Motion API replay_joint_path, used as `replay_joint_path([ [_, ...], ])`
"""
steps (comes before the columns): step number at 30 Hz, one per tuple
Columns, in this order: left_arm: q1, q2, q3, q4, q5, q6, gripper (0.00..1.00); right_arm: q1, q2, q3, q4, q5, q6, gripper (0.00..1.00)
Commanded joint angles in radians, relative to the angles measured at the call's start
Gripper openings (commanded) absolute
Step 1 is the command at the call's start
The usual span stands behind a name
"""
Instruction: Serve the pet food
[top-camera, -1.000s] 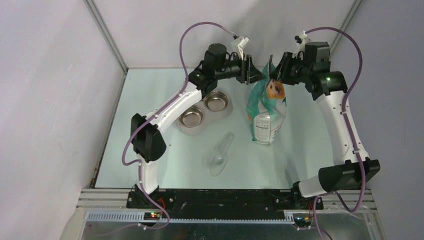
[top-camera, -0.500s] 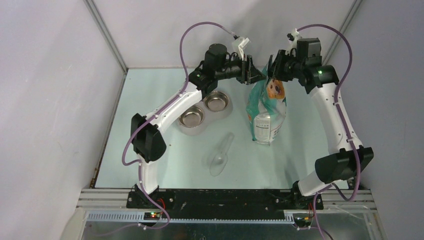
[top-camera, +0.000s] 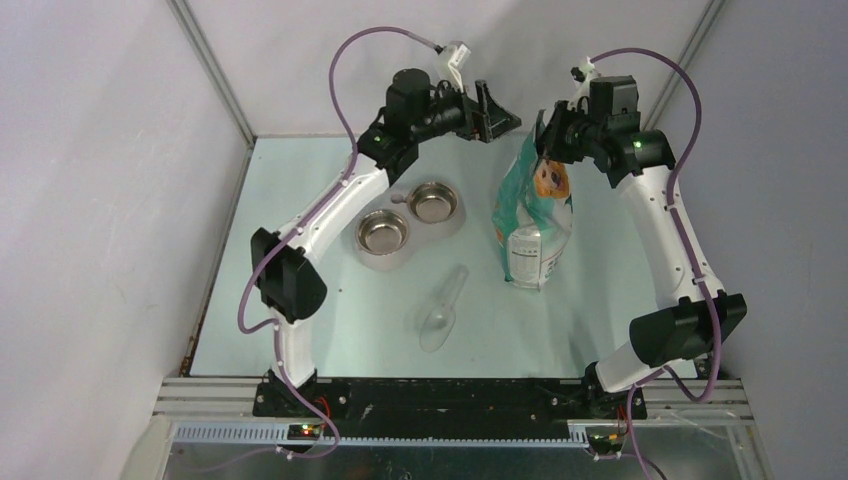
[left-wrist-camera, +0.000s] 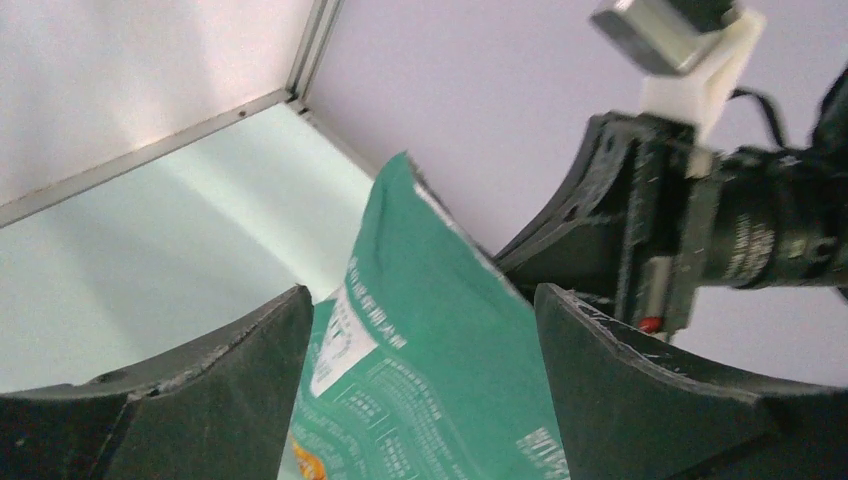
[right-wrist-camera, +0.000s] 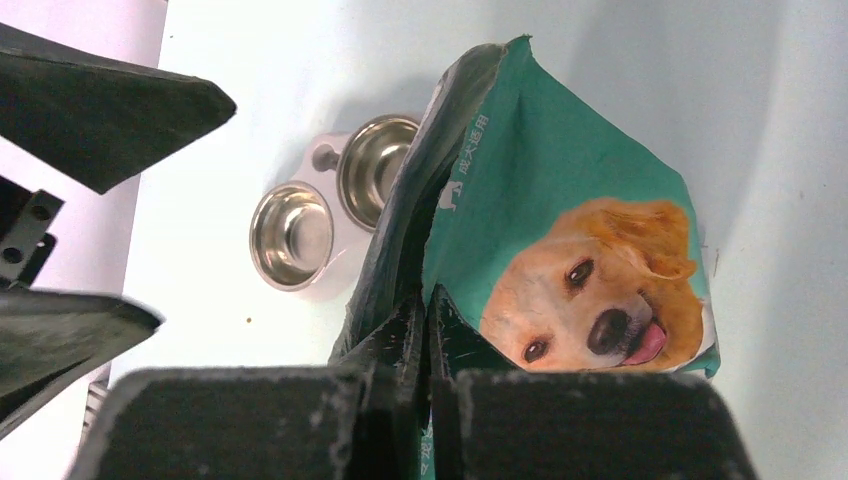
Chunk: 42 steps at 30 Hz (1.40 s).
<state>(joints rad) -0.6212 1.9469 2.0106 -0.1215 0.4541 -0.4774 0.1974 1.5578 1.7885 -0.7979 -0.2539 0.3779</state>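
Observation:
The teal-green and white bag (top-camera: 535, 215) with a dog's face stands upright at the back of the table. My right gripper (top-camera: 546, 140) is shut on the bag's top edge, and in the right wrist view its jaws (right-wrist-camera: 428, 292) pinch the bag's (right-wrist-camera: 560, 190) rim. My left gripper (top-camera: 506, 118) hangs open to the left of the bag top, apart from it. In the left wrist view the bag (left-wrist-camera: 440, 360) shows between the wide-spread jaws of that gripper (left-wrist-camera: 420, 292), untouched. The pet food is hidden.
A double feeder with two steel bowls (top-camera: 383, 232) (top-camera: 434, 203) sits left of the bag; both also show in the right wrist view (right-wrist-camera: 290, 235) (right-wrist-camera: 375, 160). A clear plastic scoop (top-camera: 443, 308) lies nearer the front. Walls enclose the back and sides.
My left gripper has opened wide and drawn back up and left. My right gripper has closed on the bag's top edge.

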Motion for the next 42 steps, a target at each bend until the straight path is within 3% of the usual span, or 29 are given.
replay_joint_path([
  [1, -0.029, 0.000, 0.049, 0.107, 0.033, -0.054, 0.88, 0.009, -0.018, 0.013, 0.045, -0.002, 0.002, 0.00],
  [5, -0.053, 0.019, 0.067, 0.079, -0.160, -0.084, 0.89, 0.015, -0.019, 0.011, 0.044, -0.002, 0.003, 0.00],
  [9, -0.078, 0.034, 0.082, 0.068, -0.360, -0.129, 0.81, 0.022, -0.023, 0.005, 0.044, -0.001, -0.001, 0.00],
  [17, -0.123, 0.061, 0.081, 0.045, -0.524, -0.108, 0.68, 0.032, -0.033, -0.018, 0.050, -0.002, -0.002, 0.00],
  [33, -0.150, 0.043, 0.019, 0.066, -0.462, -0.143, 0.65, 0.042, -0.062, -0.073, 0.076, 0.010, 0.006, 0.00],
  [42, -0.150, 0.037, 0.020, -0.064, -0.419, -0.028, 0.46, 0.043, -0.071, -0.075, 0.074, 0.022, -0.012, 0.00],
])
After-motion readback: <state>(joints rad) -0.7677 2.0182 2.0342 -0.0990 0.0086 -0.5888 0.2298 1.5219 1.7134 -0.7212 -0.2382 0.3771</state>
